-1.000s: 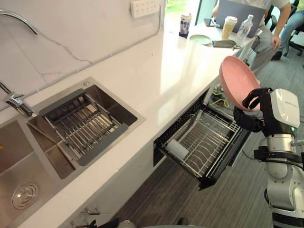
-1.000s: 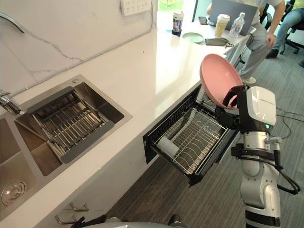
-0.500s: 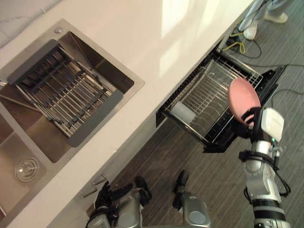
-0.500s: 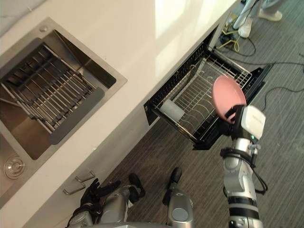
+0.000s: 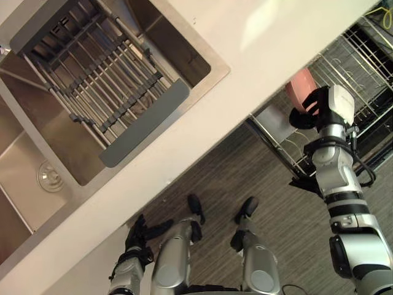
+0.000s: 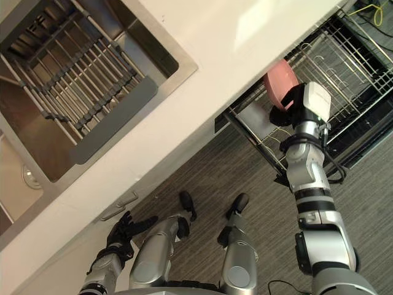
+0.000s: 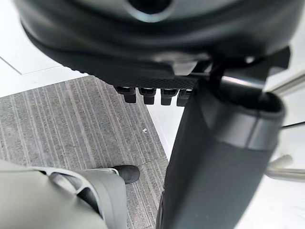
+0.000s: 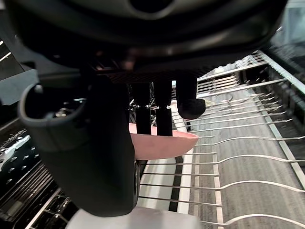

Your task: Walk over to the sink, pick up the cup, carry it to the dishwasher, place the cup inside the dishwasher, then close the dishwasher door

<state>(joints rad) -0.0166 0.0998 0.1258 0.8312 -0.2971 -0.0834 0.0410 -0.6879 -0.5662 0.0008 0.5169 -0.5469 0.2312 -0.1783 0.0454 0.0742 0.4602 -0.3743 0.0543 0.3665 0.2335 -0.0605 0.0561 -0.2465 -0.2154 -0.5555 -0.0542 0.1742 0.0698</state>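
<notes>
Steel shows at the upper left of the head views, where the sink has a grey draining rack laid across its basin. At the lower left the left hand hangs beside the bench front, above the grey floor. Its fingers are spread and relaxed and hold nothing; its own wrist view shows them straight. The white bench runs diagonally through the middle of the frame. At the upper right the dishwasher stands pulled open below the bench edge, its wire rack exposed. The task's thing looks like a shallow pink dish rather than a cup. It is up on edge at the rack's left end, clamped in the right hand. The right wrist view shows that hand's fingers curled over the dish's rim with the thumb on the other side, and the rack's wires just beyond. Whether the dish already touches the wires cannot be told. By my reading, the pick-up and the carry are done and the placing is in hand. What is left is to set the dish among the wires, let go, draw the arm clear and shut the dishwasher, which is still open.
</notes>
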